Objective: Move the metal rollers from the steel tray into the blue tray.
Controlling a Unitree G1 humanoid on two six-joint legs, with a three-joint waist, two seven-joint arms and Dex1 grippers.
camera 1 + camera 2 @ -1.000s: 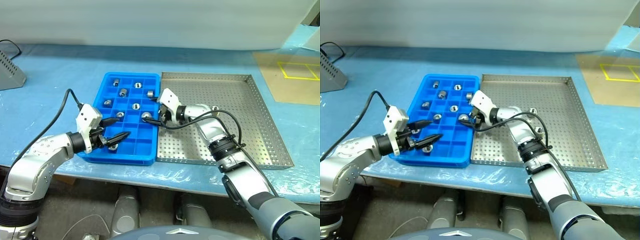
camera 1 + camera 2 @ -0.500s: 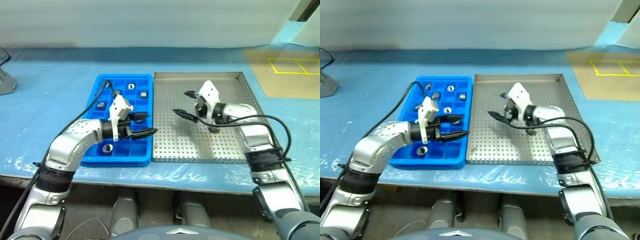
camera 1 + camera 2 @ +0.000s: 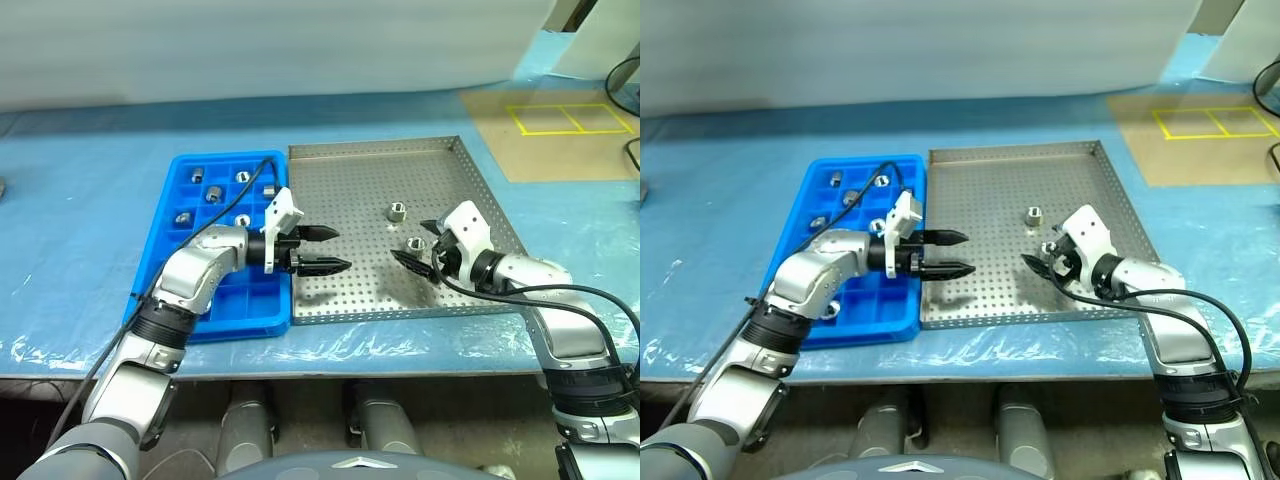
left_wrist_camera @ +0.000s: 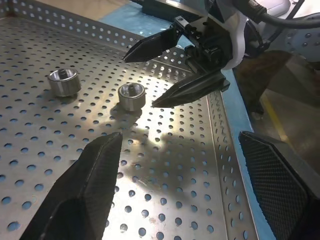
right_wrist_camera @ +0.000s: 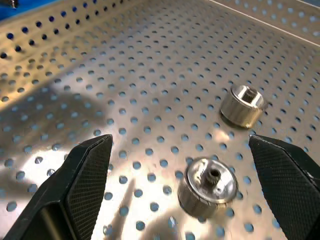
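Both claws gape wide and hold nothing over the steel tray (image 3: 470, 190). Two metal rollers (image 3: 413, 242) lie just ahead of the right gripper (image 3: 418, 244), untouched. The left gripper (image 3: 328, 249) hovers just past the blue tray (image 3: 165, 270), where more rollers sit behind it.

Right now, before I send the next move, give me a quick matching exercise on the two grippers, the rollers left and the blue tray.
Things:
1 left gripper
2 right gripper
3 two metal rollers
4 blue tray

States:
a lying on the steel tray floor
b open, next to the nearer roller
c holds rollers in its compartments
d open, over the steel tray's left side

Pairs: 1-d, 2-b, 3-a, 4-c
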